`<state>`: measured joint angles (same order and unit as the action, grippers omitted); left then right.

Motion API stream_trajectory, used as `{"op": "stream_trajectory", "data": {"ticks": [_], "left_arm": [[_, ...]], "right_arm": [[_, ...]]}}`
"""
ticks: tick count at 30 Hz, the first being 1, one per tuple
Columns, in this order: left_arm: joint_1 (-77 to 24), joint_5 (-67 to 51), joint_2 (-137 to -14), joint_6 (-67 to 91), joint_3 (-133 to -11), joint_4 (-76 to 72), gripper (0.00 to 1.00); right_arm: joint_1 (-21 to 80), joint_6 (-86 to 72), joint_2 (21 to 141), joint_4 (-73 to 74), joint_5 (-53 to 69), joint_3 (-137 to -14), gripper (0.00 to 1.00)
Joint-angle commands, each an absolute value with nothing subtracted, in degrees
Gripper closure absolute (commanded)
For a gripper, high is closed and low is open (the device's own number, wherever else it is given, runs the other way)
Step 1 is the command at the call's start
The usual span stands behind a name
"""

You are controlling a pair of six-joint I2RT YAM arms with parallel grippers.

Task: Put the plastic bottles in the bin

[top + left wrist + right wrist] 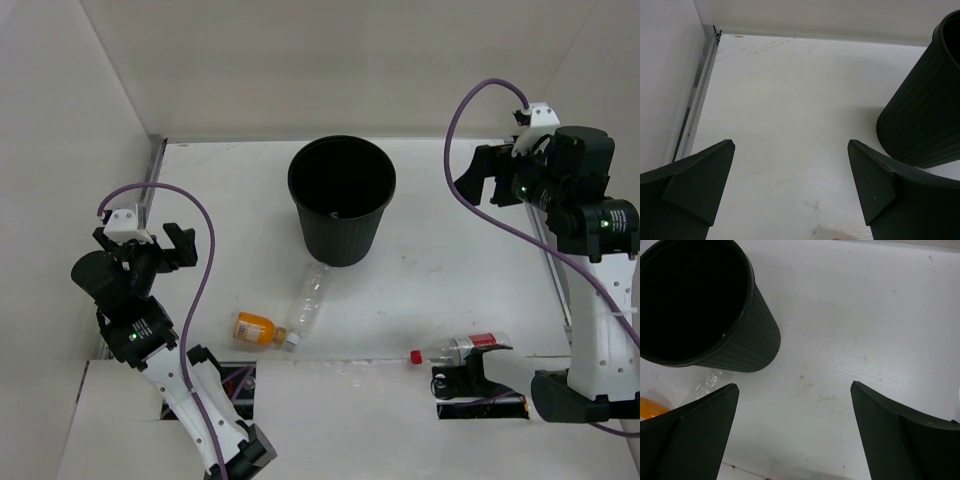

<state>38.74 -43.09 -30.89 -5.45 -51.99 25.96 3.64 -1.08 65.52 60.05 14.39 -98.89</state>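
Note:
The black ribbed bin (341,200) stands upright mid-table; it also shows in the left wrist view (925,110) and the right wrist view (700,305). The orange-liquid bottle (256,329) lies in front of it, cap to the right. The clear bottle (308,303) lies tilted between the orange one and the bin. The red-capped bottle (458,349) lies at the near right by the right arm's base. My left gripper (170,243) is open and empty at the left. My right gripper (487,172) is open and empty, raised right of the bin.
White walls enclose the table on the left, back and right. A metal rail (696,100) runs along the left wall. A raised white ledge (330,410) borders the near edge between the arm bases.

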Motion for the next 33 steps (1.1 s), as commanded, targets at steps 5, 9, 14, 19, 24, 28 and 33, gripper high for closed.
{"op": "stream_trajectory", "data": {"ticks": [5, 9, 14, 19, 24, 28, 33], "left_arm": [[39.07, -44.47, -30.41, -5.19, -51.68, 23.55, 0.0], [39.07, -44.47, -30.41, -5.27, -51.59, 23.55, 0.0], [39.07, -44.47, -30.59, -5.27, -51.68, 23.38, 0.0], [38.37, -44.56, -30.76, -5.36, -52.38, 23.73, 0.0], [34.86, -46.57, -32.6, -6.85, -56.94, 29.33, 0.0], [26.44, -48.26, -33.05, -12.29, -58.8, 37.95, 0.0], [13.96, -46.74, -35.32, -15.9, -61.17, 46.56, 0.0]], "right_arm": [[3.03, -1.14, 62.75, 58.89, 15.12, -99.14, 0.0], [3.03, -0.97, 62.58, 59.24, 15.12, -98.96, 0.0], [2.07, -1.14, 61.61, 58.36, 16.26, -98.44, 0.0], [-0.83, -0.44, 59.25, 55.46, 16.7, -97.38, 0.0], [-6.8, 3.41, 53.98, 52.04, 7.32, -96.07, 0.0], [-11.29, 6.59, 51.51, 50.89, 1.85, -94.57, 0.0], [-15.42, 5.98, 50.63, 50.63, 1.93, -92.12, 0.0]]}}
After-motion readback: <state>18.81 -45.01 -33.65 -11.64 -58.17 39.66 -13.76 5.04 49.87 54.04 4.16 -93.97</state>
